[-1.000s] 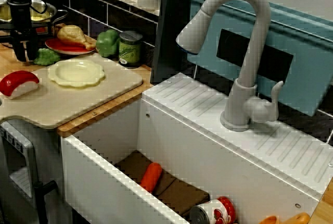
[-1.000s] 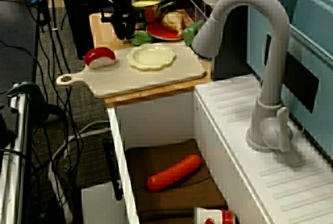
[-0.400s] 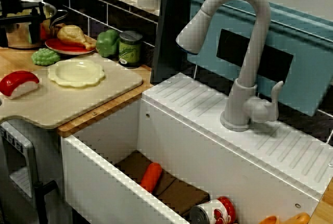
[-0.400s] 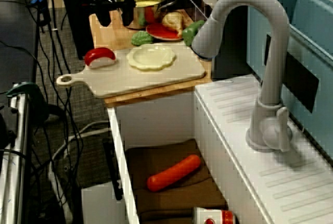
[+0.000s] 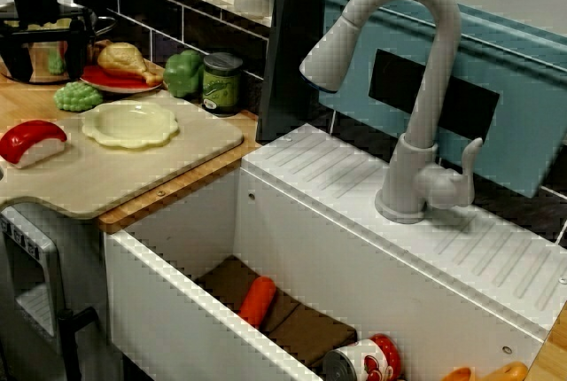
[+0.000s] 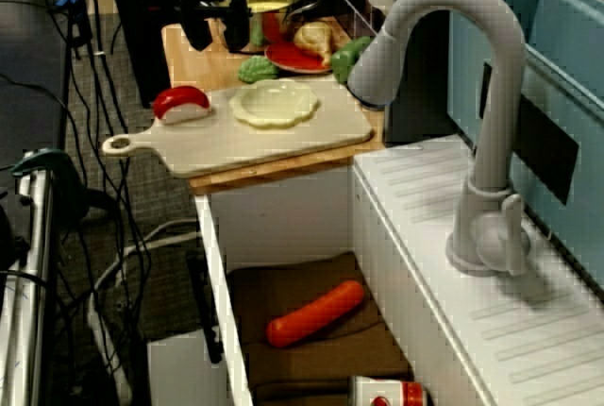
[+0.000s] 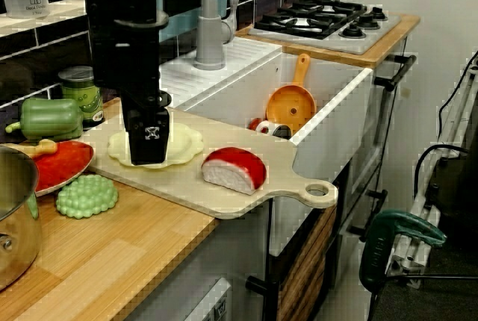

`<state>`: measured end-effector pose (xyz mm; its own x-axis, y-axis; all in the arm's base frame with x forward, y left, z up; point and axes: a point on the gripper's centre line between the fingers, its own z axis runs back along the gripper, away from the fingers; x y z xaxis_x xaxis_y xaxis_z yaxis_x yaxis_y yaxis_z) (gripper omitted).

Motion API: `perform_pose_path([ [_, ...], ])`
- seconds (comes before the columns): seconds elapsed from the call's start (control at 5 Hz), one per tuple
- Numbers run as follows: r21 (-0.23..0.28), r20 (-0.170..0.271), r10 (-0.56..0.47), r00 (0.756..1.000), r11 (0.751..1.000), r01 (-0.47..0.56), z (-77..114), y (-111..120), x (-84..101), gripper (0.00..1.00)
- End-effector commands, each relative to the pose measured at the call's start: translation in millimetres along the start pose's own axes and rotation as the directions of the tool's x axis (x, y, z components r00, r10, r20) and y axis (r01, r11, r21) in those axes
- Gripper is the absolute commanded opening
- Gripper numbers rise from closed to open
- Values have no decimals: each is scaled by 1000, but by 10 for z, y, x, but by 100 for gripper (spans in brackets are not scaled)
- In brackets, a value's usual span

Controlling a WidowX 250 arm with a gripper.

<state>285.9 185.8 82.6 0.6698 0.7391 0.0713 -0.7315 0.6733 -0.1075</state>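
A black robot gripper [image 5: 44,51] hangs over a wooden kitchen counter [image 5: 18,102] in the view from over the sink, its two fingers [image 5: 78,42] spread wide with nothing between them; just below it, a little to the sink side and clear of both fingers, a knobbly green toy vegetable [image 5: 78,96] rests on the bare wood. Close behind the gripper stands a shiny steel pot [image 7: 13,216], while out past the toy a pale yellow scalloped plate [image 5: 130,123] and a red-and-white toy sushi piece [image 5: 31,142] sit on a beige handled cutting board [image 5: 133,168]. To the wall side of the gripper lies a flat red plate [image 5: 106,81] carrying a toy chicken leg [image 5: 124,59], its rim just beside the toy vegetable, as the view from the counter's end confirms. The vegetable looks like moulded plastic or rubber: probably light, fairly stiff with perhaps a little give, not fragile, and bumpy enough that the pads should not slide on it. It is a low rounded dome, so the soundest hold appears to be across its narrower width, fingers set low on opposite flanks near the wood and kept clear of the red plate's edge
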Motion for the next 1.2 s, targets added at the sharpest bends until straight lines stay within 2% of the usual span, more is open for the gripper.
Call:
perform_pose_path([
  [0.0,-40,51,-211,976,976,213,259,20,-82,100],
  [0.2,-49,41,-263,964,963,265,272,-11,-79,100],
  [0.4,-53,7,-347,938,936,347,265,-35,-49,100],
  [0.8,-43,16,-451,892,891,451,249,16,-263,100],
  [1.0,-45,12,-533,846,845,533,259,10,-393,100],
])
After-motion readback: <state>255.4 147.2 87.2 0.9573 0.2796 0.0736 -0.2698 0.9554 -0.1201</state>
